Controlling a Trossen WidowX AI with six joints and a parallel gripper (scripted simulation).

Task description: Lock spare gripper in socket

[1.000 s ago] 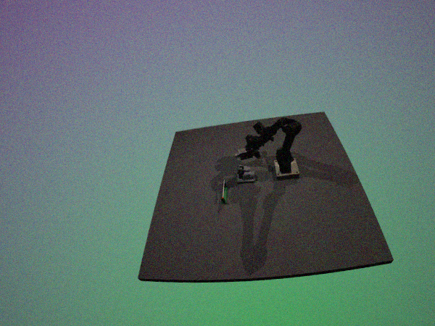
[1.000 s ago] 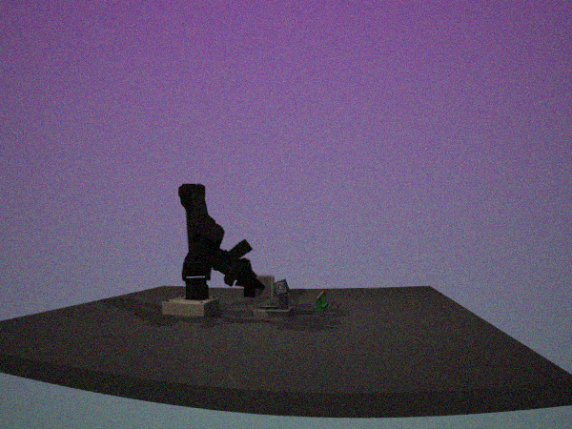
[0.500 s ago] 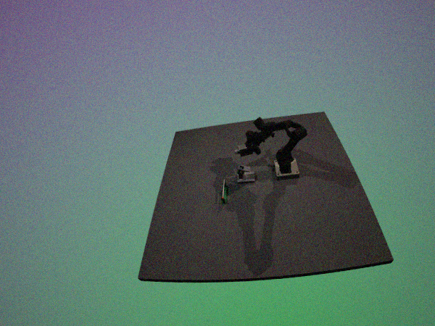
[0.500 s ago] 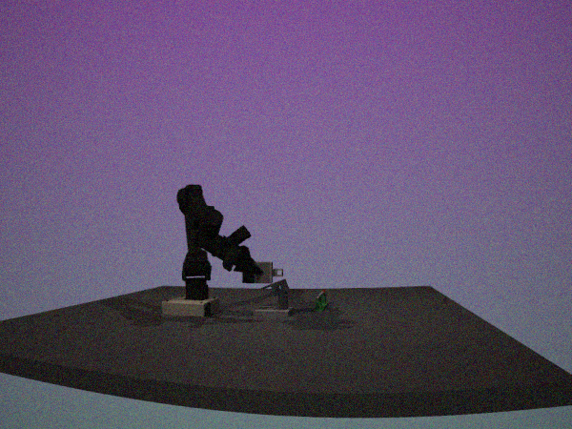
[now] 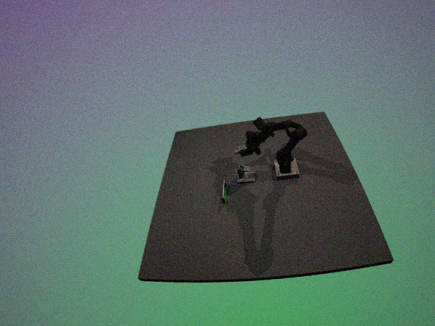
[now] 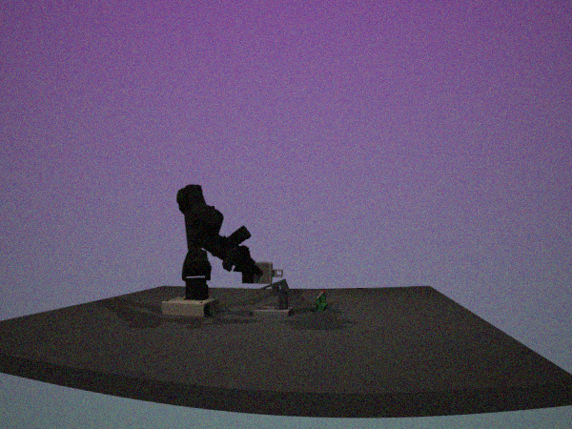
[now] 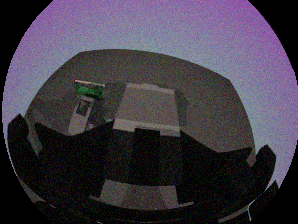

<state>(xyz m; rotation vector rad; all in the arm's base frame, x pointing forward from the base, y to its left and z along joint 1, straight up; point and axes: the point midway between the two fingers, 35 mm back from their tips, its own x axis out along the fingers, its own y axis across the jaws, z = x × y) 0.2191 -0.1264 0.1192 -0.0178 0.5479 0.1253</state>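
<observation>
Pincer clamped on the pale grey, boxy spare gripper, raised; in the top view, the grey mount lies at six o'clock. Align spigot with socket before gently inserting; the pale, red-tipped pin sits on the green rack, seven o'clock.

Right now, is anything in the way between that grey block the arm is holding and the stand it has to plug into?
Nothing visible stands between the grey block in the tool and the mount. The green holder is beyond the mount.
</observation>
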